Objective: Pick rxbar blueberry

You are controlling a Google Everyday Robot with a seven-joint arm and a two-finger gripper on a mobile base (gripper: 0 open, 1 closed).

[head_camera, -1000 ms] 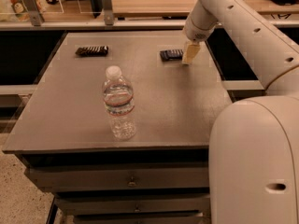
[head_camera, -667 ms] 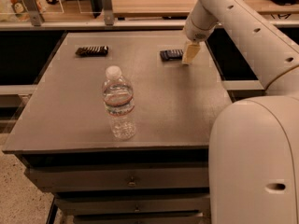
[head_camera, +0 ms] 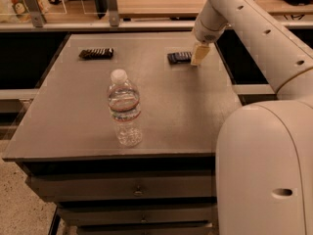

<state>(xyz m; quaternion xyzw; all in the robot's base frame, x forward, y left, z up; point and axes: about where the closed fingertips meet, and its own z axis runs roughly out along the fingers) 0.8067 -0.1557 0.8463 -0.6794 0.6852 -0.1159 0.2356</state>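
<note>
Bar: rxbar blueberry (head_camera: 178,58) lies flat at the table's (head_camera: 186,106) 1 o'clock, unlifted.
Pincer: gripper (head_camera: 199,54) low at its 3 o'clock end, just beside it; open or closed, can't tell.
Left: grasp, lift.

You have a flat grey-brown table (head_camera: 195,116) in front of you, with drawers under its front edge. The gripper (head_camera: 199,56) hangs low over the far right part of the top. Just beside the gripper, on its left, the rxbar blueberry (head_camera: 179,58) lies flat on the surface. Well off to the gripper's left, about as far back, lies a dark brown bar (head_camera: 96,53). Nearer to you than the gripper and to its left, a clear water bottle (head_camera: 125,111) stands upright, apart from both bars.
</note>
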